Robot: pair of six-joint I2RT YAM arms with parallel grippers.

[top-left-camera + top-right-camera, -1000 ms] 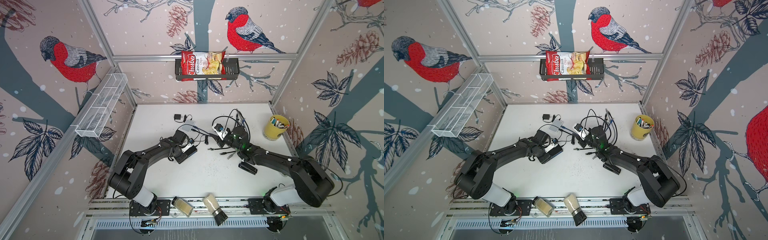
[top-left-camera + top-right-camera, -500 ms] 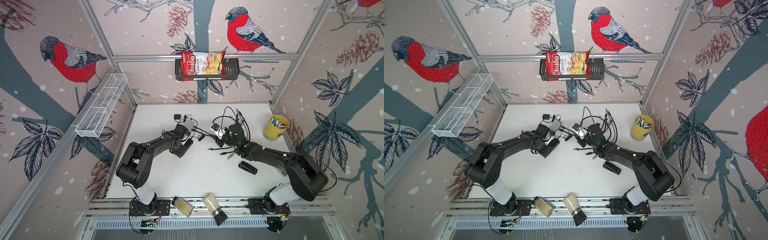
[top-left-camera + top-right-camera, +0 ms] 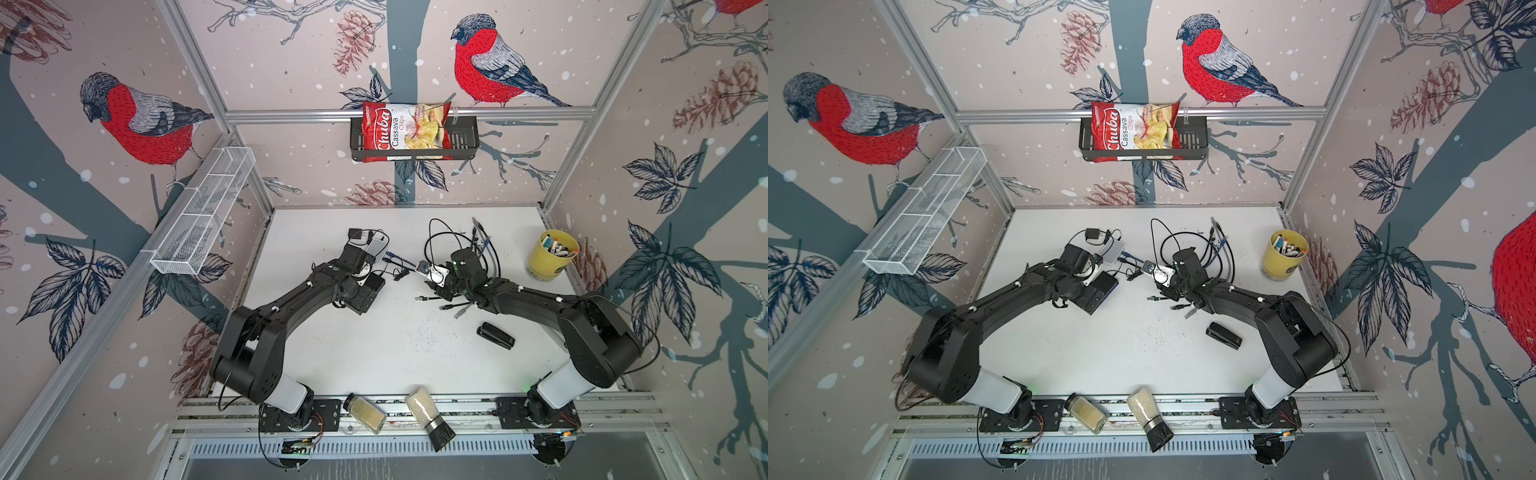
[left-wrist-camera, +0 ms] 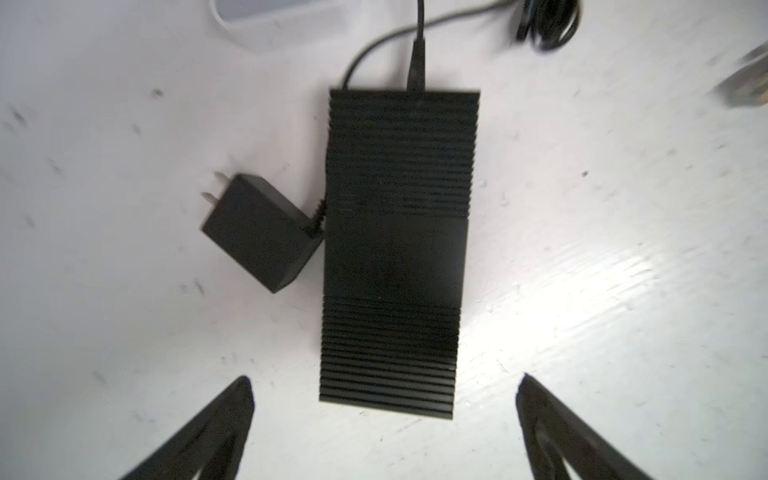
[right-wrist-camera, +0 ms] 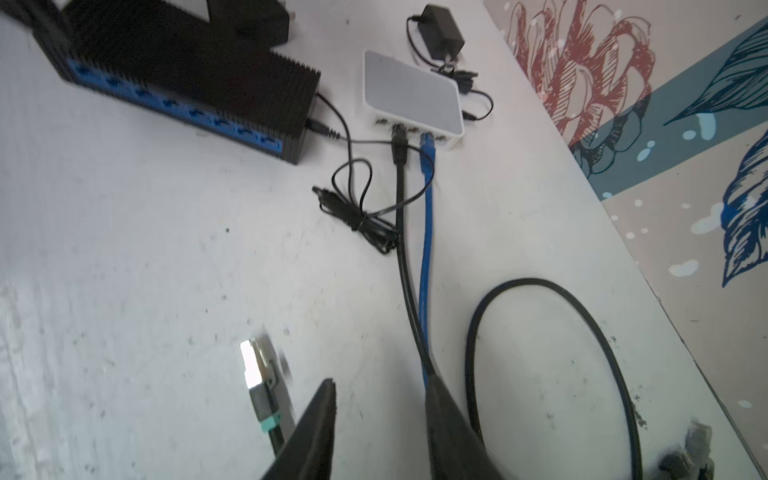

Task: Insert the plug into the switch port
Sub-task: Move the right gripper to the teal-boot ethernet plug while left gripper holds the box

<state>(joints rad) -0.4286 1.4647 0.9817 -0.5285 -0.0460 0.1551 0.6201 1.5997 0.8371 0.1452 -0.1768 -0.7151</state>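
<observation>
The plug (image 5: 255, 365), a metal-shelled cable end, lies on the white counter (image 5: 124, 249) just beside one fingertip of the right claw (image 5: 380, 380), outside the gap; its cable runs under that finger. The right claw's jaws stand partly apart, and only bare counter shows between them. Well apart from the plug, the black switch (image 5: 187, 83) lies flat, its row of blue ports (image 5: 178, 106) on the side turned toward the right arm. In the left wrist view the left claw (image 4: 384, 380) is spread wide at one short end of this switch, gripping nothing, with counter showing between each fingertip and the casing. A black power adapter (image 4: 257, 232) rests against the switch's long side, prongs pointing away. Just beside the black switch sits a white switch (image 5: 411, 95) with a black cable (image 5: 401, 199) and a blue cable (image 5: 427, 199) plugged in. In a top view a black stapler (image 3: 494, 336) lies near the right arm, and a yellow cup (image 3: 548, 257) of markers stands by the wall
</observation>
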